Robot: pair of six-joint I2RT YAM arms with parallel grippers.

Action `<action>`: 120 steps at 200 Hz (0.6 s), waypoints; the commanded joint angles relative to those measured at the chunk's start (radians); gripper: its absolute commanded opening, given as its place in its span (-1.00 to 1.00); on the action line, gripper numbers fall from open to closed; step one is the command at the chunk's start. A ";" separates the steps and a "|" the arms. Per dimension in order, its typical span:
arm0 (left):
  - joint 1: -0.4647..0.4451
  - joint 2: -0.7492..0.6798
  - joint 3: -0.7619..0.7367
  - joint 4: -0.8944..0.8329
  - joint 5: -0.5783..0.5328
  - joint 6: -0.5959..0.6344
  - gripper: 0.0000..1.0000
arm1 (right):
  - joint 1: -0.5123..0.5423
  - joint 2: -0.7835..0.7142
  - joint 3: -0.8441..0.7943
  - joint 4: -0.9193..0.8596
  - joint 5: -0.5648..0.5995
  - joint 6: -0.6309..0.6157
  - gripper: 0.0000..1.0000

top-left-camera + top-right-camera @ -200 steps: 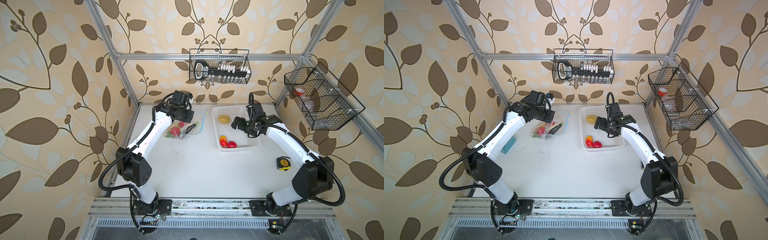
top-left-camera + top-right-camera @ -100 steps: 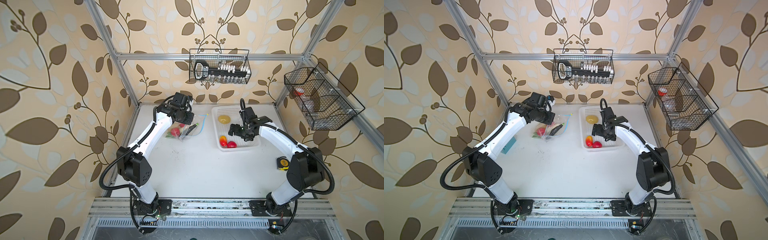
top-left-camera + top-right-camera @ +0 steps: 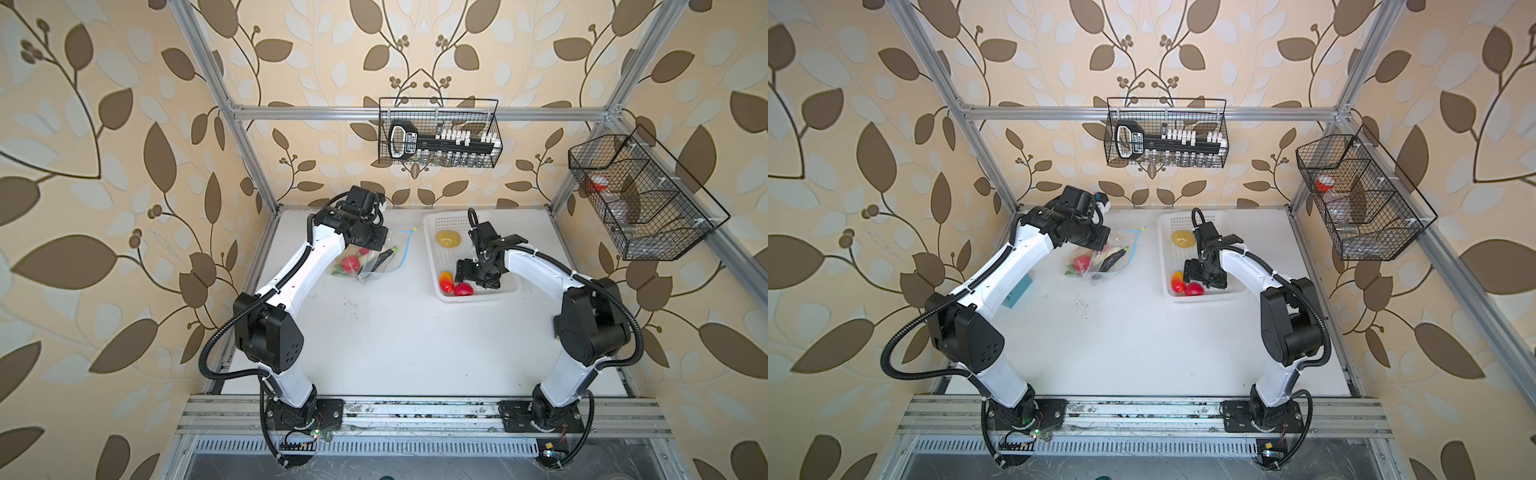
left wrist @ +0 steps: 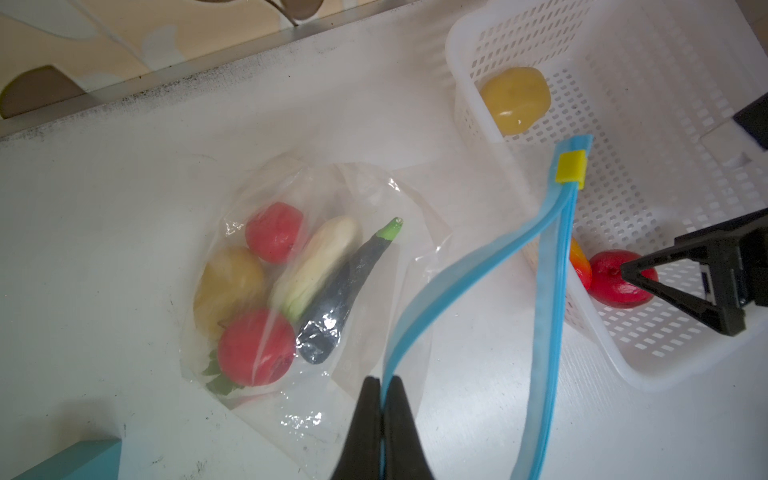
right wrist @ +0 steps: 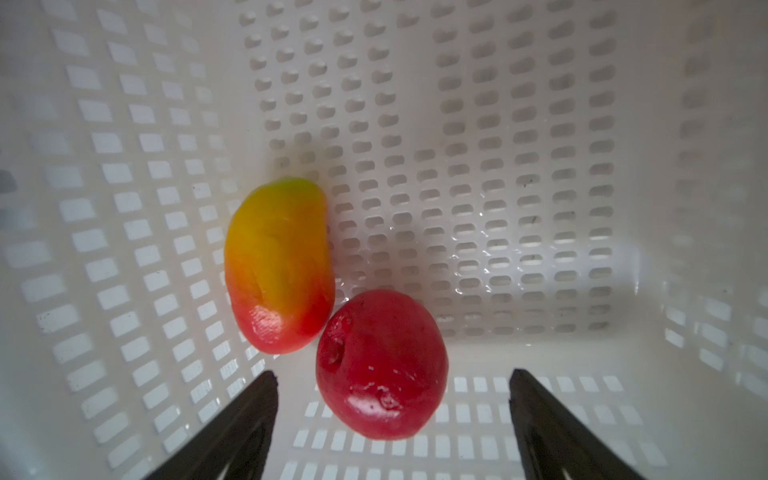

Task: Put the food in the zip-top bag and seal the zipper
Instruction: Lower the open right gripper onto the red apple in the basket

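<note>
**Top views.** Bench (image 3: 395, 340): bag (image 3: 390, 267) near the far edge, left of middle. The basket (image 3: 430, 249) sat beside it, toward the far right corner. My left gripper (image 3: 381, 247) stood at the bag's mouth. My right gripper (image 3: 1190, 276) was down in the basket's near end.

**Left wrist.** Left gripper pressed together on one lip of the zipper (image 4: 548, 311), holding that lip apart from the other. Several pieces of food lay inside the bag. One potato (image 4: 515, 99) sat at the basket's far end.

**Right wrist.** Right gripper spread, one finger on each side of the apple (image 5: 380, 365), touching neither side. Mango (image 5: 278, 266) just beside the apple.

**Handling note.** I judged it best to close across the apple's widest part and keep the nearer finger off the mango. The glossy skin could slip, so I should squeeze slowly. Then I should lift clear of the basket wall before crossing to the held-open mouth.
</note>
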State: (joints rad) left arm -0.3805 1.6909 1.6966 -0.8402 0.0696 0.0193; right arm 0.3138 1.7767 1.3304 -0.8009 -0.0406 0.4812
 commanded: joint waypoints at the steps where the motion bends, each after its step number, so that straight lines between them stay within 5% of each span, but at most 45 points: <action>1: -0.006 -0.037 -0.001 0.012 -0.005 -0.009 -1.00 | -0.002 0.023 -0.006 -0.029 0.006 -0.032 0.71; 120: -0.006 -0.023 0.003 0.012 -0.006 -0.009 -1.00 | -0.014 0.112 0.032 -0.028 -0.025 -0.067 0.58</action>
State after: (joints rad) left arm -0.3805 1.6909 1.6962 -0.8394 0.0696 0.0193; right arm 0.3023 1.8614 1.3308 -0.8158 -0.0532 0.4335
